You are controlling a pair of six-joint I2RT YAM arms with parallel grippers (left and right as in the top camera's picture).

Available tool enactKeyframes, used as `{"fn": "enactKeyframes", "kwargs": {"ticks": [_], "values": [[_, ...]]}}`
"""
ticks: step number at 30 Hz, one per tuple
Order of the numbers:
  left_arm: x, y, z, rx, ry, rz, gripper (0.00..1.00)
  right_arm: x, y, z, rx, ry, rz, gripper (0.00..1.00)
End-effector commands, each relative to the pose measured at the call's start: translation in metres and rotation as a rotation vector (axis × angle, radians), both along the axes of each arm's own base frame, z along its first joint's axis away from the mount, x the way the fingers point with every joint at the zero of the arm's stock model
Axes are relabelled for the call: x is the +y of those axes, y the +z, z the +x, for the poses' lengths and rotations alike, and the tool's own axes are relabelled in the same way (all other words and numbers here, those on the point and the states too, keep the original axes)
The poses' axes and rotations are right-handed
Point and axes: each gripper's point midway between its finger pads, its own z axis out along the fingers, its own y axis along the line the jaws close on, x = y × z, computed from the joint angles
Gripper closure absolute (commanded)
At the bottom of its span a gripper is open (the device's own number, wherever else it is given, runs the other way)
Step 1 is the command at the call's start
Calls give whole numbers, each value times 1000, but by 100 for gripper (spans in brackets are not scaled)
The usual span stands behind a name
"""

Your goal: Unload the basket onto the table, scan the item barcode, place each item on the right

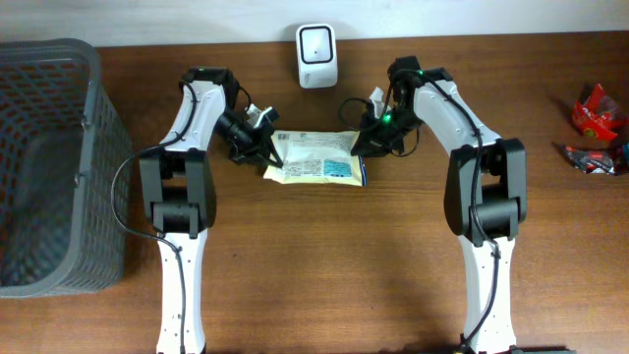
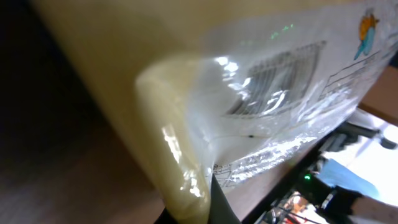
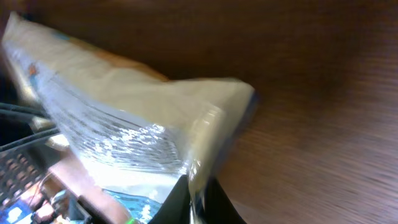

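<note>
On your desk, with the gray mesh basket at its left edge, the pale yellow snack packet sat mid-desk, near the white barcode scanner. Your left tool was clamped on its left end. Your right tool straddled the right edge; I couldn't tell whether it pinched.

1. Packet: a barcode under the clear wrap, bars blurred, no digits legible.
2. Beside it a ruled box of print and a small blue-and-orange figure; no words legible.
3. Wrappers: markings too small to read.
</note>
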Motion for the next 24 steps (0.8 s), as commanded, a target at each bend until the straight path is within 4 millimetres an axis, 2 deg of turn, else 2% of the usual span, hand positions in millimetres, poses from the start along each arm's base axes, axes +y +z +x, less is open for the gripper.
{"fn": "enactKeyframes", "kwargs": {"ticks": [1,2,3,5,7,9,11,12,14,16,17,19,21,23,24], "values": [[25,15,13,2,85,191,100,-51,53,22,-184,8,-329,64],[30,26,17,15,139,235,100,-60,70,22,-207,3,-377,53],[36,33,19,29,193,288,100,-65,81,20,-217,0,-402,49],[54,53,35,-28,311,423,100,-67,89,16,-214,1,-413,48],[77,80,48,-159,338,536,100,-68,89,14,-205,3,-415,49],[110,111,58,-278,417,711,100,-68,88,13,-203,3,-415,49],[151,163,63,-433,545,919,100,-68,88,13,-203,3,-415,49],[163,192,64,-523,582,984,100,-68,88,13,-203,3,-415,48],[176,242,63,-676,621,1086,100,-68,88,13,-201,3,-414,47],[181,272,62,-789,560,1218,100,-68,88,13,-202,4,-415,44],[180,279,60,-815,519,1286,100,-68,88,13,-201,4,-415,44],[155,275,58,-830,432,1297,100,-68,88,13,-202,4,-415,43],[128,258,60,-829,353,1288,100,-68,88,13,-201,4,-415,43],[113,241,63,-830,273,1357,100,-68,88,12,-197,6,-416,39],[105,226,63,-820,211,1409,100,-68,88,11,-201,29,-416,37]]}}
